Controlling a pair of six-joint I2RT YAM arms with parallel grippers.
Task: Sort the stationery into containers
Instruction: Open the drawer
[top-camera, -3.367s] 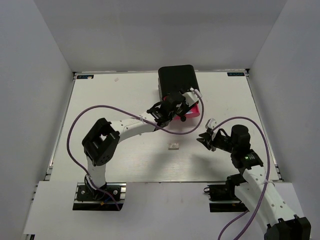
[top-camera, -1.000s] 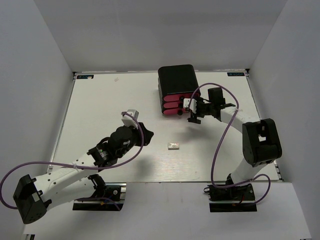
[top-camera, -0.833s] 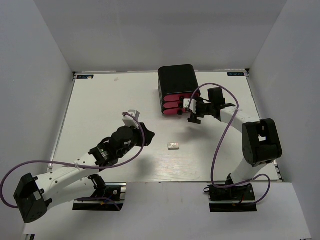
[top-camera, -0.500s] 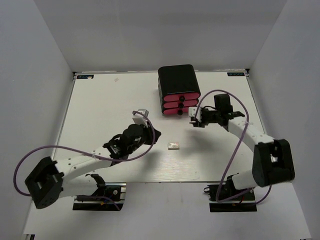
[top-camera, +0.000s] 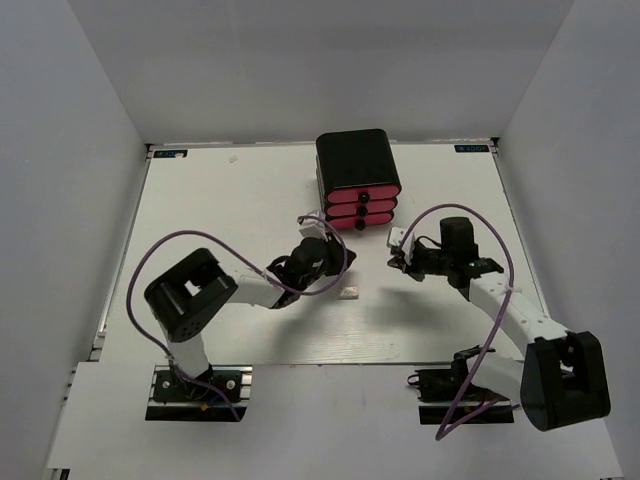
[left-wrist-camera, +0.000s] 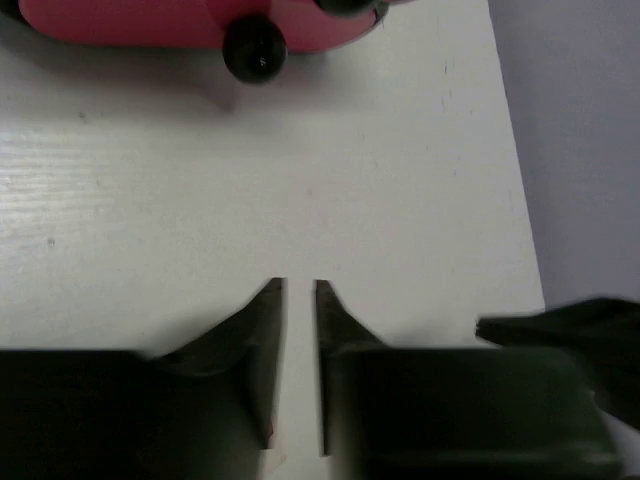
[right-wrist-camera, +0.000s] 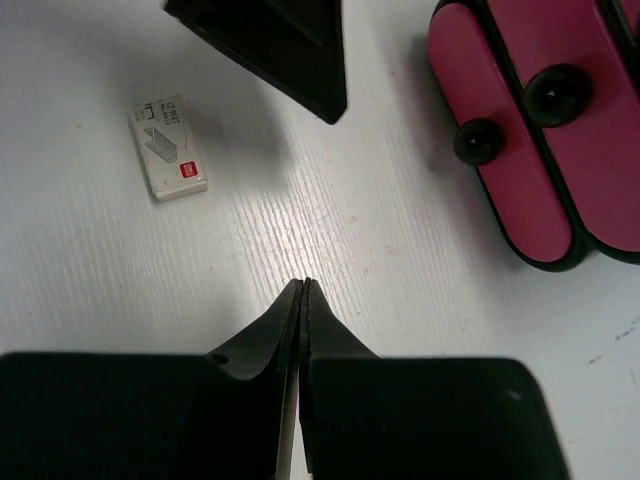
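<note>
Top view: left gripper (top-camera: 328, 252) and right gripper (top-camera: 394, 262) sat near each other in front of the pink drawers (top-camera: 358, 205), all pushed in. White eraser (top-camera: 349, 293) lay on the table (top-camera: 220, 200) just beside the left gripper, ungrasped.

Left wrist: jaws pinched to a sliver, nothing between them; a drawer knob (left-wrist-camera: 253, 55) ahead.

Right wrist: jaws fully clenched, empty; eraser up-left, flat.

Risks: arms could clash, both being crowded around the eraser. Going down with jaws unopened would just shove it. No drawer was open, so a carried eraser had nowhere to drop.
</note>
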